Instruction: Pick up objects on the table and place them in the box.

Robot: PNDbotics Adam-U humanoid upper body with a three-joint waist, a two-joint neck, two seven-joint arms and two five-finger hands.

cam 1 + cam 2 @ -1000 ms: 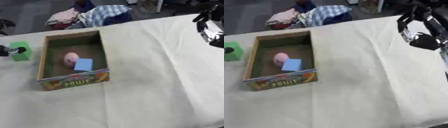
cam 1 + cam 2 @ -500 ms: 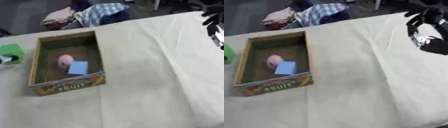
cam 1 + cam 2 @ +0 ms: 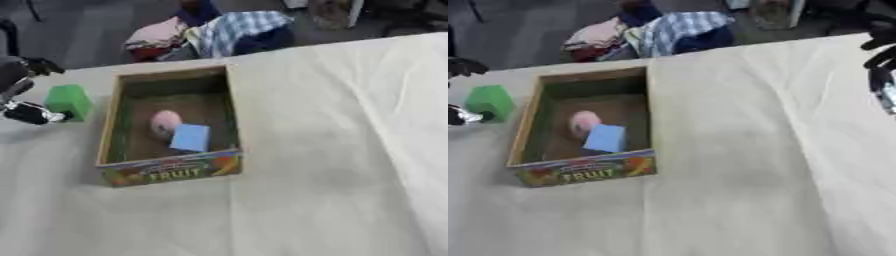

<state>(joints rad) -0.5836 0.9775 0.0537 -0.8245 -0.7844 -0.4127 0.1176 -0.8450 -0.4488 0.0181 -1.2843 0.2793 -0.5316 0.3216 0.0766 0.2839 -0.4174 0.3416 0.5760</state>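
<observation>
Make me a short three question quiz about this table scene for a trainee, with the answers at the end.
1. True or false: the green block lies inside the box.
2. Which things lie in the box? A) a pink thing and a blue block B) a green block and a red ball C) nothing
3. Which hand is beside the green block?

Key
1. False. It stands on the table, outside the box's left wall.
2. A. The pink thing and the blue block lie side by side on the box floor.
3. The left hand, at the left edge. The right hand shows at the right edge, far from it.
</observation>
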